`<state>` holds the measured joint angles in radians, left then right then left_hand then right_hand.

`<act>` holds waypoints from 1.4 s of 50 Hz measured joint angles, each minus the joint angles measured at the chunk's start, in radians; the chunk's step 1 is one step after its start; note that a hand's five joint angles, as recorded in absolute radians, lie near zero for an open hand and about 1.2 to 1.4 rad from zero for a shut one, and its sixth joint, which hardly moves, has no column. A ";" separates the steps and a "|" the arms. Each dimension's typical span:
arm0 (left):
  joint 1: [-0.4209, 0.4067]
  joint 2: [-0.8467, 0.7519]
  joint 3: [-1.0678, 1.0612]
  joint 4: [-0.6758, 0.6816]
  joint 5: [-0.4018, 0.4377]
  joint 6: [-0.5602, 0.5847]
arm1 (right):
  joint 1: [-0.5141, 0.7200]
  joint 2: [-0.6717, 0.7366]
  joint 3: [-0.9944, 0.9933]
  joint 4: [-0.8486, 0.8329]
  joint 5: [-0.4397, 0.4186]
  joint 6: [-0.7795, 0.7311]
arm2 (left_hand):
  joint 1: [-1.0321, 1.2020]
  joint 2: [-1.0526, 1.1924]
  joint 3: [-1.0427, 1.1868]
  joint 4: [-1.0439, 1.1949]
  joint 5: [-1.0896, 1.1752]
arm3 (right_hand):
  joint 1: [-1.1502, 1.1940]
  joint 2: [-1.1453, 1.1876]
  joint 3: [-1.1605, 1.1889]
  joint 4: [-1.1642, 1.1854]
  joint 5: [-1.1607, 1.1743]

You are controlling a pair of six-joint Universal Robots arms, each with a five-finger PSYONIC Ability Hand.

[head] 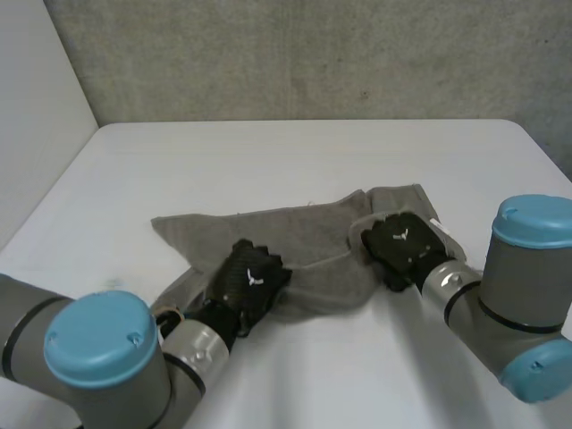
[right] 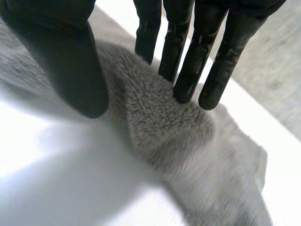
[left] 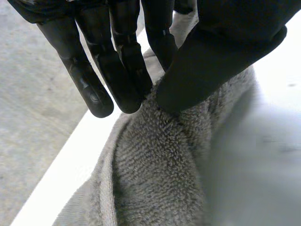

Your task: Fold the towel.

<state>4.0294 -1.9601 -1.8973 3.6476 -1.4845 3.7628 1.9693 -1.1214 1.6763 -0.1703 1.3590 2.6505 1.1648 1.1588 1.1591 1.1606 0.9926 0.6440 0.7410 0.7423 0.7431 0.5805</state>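
Observation:
A grey towel [head: 304, 241] lies rumpled on the white table [head: 268, 152], stretched from the left to the right. My left hand [head: 252, 275] rests on its near left part. In the left wrist view the thumb [left: 211, 61] and fingers [left: 117, 61] meet on a raised ridge of towel [left: 160, 165] and pinch it. My right hand [head: 402, 243] is on the towel's right end. There its fingers [right: 188, 56] are straight with their tips on a hump of towel [right: 160, 122], and the thumb [right: 70, 70] stands apart on the other side of the hump.
The table's far edge meets a grey wall [head: 313, 54]. Bare white tabletop [head: 375, 375] lies between the two arms near me and behind the towel.

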 measured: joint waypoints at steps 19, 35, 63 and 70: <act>0.018 0.216 0.003 -0.151 -0.003 -0.038 | -0.045 -0.126 0.023 0.096 -0.004 0.062 | -0.923 -0.920 -0.918 -0.921 -0.929 | -0.246 -0.286 -0.295 -0.305 -0.321; 0.182 0.218 0.069 -0.371 0.002 -0.559 | -0.133 -0.157 0.003 0.083 -0.009 0.226 | -0.844 -0.839 -0.840 -0.841 -0.847 | -0.308 -0.348 -0.364 -0.372 -0.385; 0.250 0.109 0.014 -0.378 -0.003 -0.619 | -0.149 0.042 -0.368 0.395 -0.137 0.050 | -0.060 -0.044 -0.046 -0.045 -0.053 | -0.327 -0.367 -0.386 -0.398 -0.417; 0.245 0.186 -0.045 -0.375 0.002 -0.608 | -0.144 0.256 -0.685 0.610 -0.187 -0.038 | -0.029 -0.003 -0.005 -0.005 -0.015 | -0.327 -0.366 -0.386 -0.398 -0.417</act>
<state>4.2746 -1.7738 -1.9424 3.2721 -1.4829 3.1552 1.8251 -0.8658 0.9917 0.4401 1.1723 2.6120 1.1354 1.1561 1.1536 1.1555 0.9779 0.3167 0.3746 0.3561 0.3454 0.1635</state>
